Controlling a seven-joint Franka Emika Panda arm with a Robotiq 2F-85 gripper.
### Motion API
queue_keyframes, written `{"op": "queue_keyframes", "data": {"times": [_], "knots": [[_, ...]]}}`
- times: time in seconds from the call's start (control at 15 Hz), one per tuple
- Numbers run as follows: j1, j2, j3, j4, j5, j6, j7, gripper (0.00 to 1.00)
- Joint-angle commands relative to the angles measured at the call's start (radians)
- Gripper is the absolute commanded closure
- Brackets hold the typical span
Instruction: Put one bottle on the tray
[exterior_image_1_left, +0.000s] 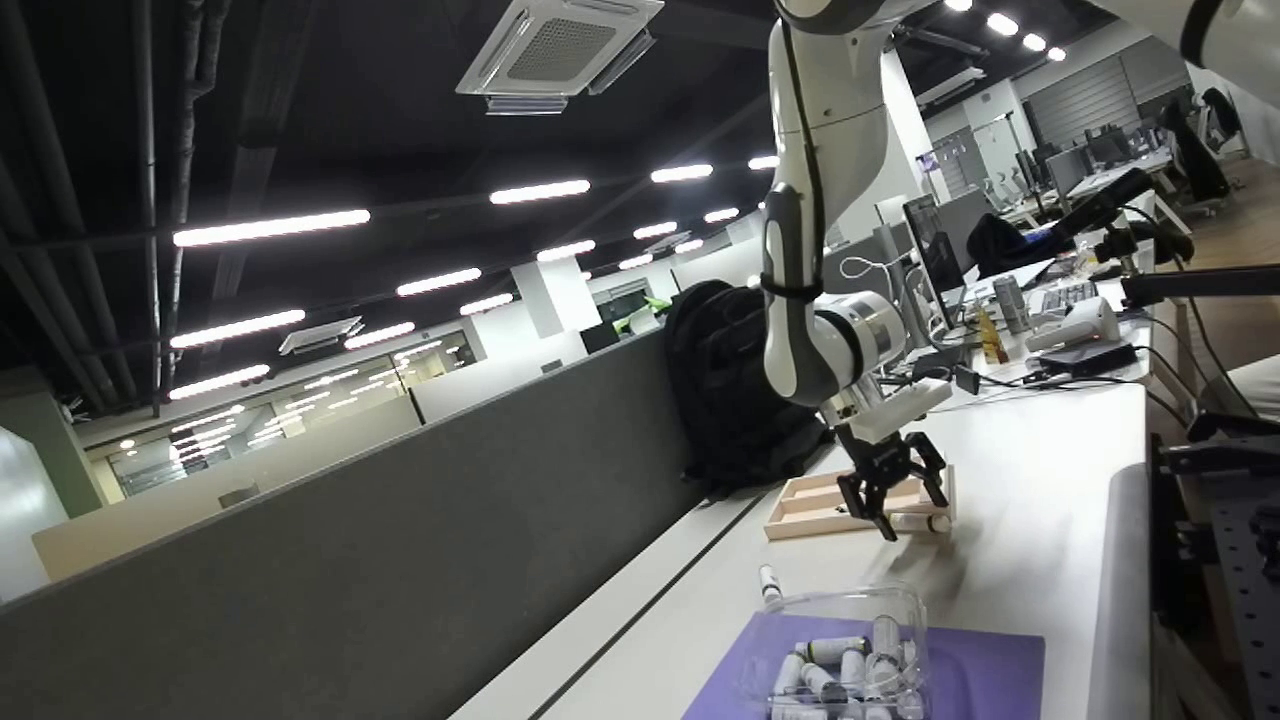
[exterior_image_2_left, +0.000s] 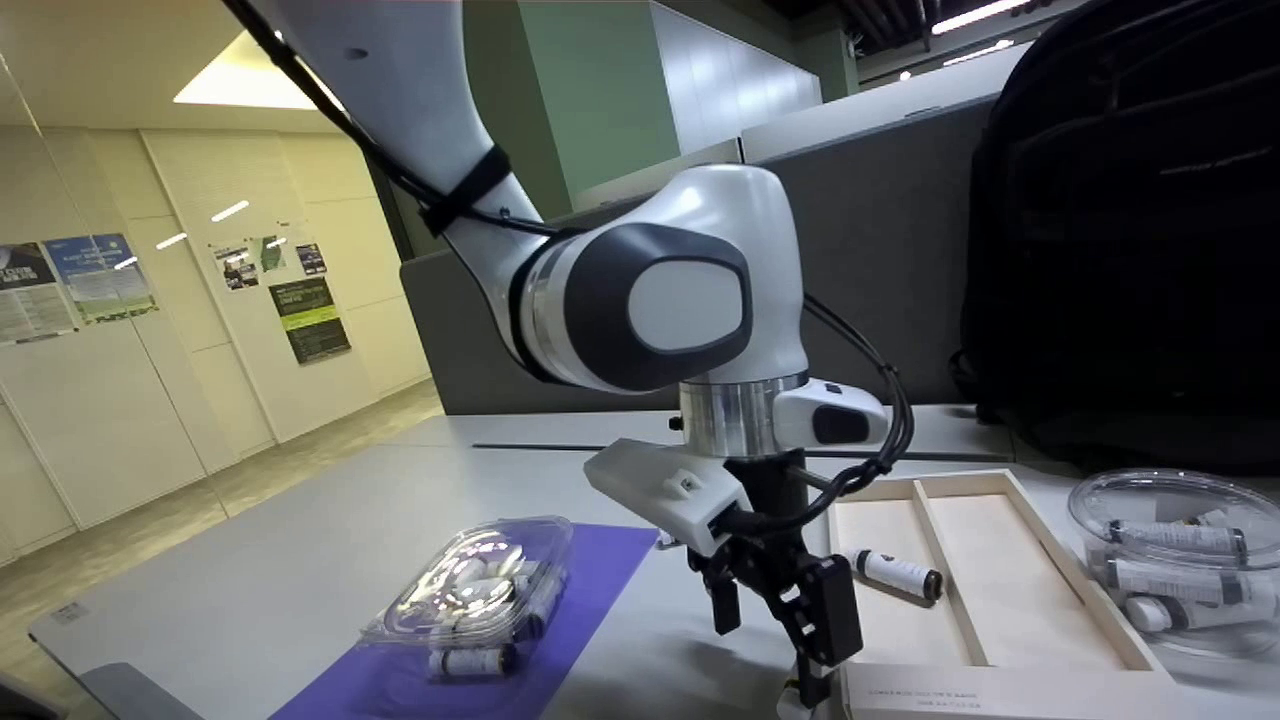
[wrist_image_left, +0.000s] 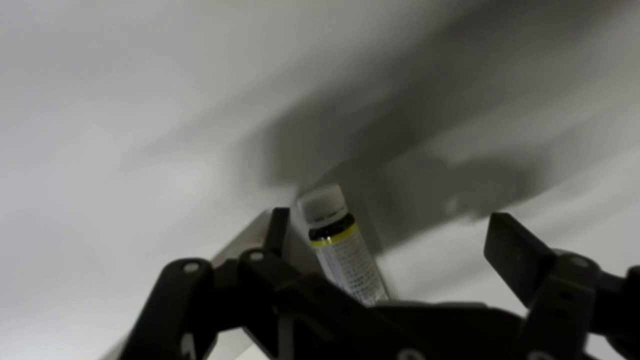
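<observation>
The light wooden tray (exterior_image_2_left: 1010, 570), low-rimmed and divided, lies on the table; it also shows in an exterior view (exterior_image_1_left: 815, 528). A white-labelled bottle (exterior_image_2_left: 898, 576) lies inside its near compartment. Another bottle with a white cap and yellow band (wrist_image_left: 350, 262) lies on the table beside the tray wall; it shows in both exterior views (exterior_image_1_left: 912, 522) (exterior_image_2_left: 793, 703), mostly hidden in the latter. My gripper (wrist_image_left: 394, 237) is open and points down over this bottle, which lies between the fingers, nearer the left finger in the wrist view. The gripper shows in both exterior views (exterior_image_1_left: 913, 517) (exterior_image_2_left: 770, 655).
A purple mat (exterior_image_1_left: 985, 680) bears a clear plastic box (exterior_image_2_left: 480, 580) with several bottles. A single bottle (exterior_image_1_left: 769, 583) is on the table between mat and tray. A clear round container (exterior_image_2_left: 1175, 560) with bottles stands beside the tray. A black backpack (exterior_image_1_left: 740, 390) leans against the partition (exterior_image_1_left: 400, 560).
</observation>
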Motion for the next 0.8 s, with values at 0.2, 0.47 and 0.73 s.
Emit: {"op": "queue_keyframes", "data": {"times": [0.2,0.47,0.73], "knots": [[-0.018,-0.033,-0.013,-0.080,-0.006,0.038,0.025,0.00],[-0.039,-0.027,-0.014,-0.079,-0.001,0.057,0.017,0.00],[-0.062,-0.006,-0.002,-0.043,0.003,0.062,-0.002,0.00]]}}
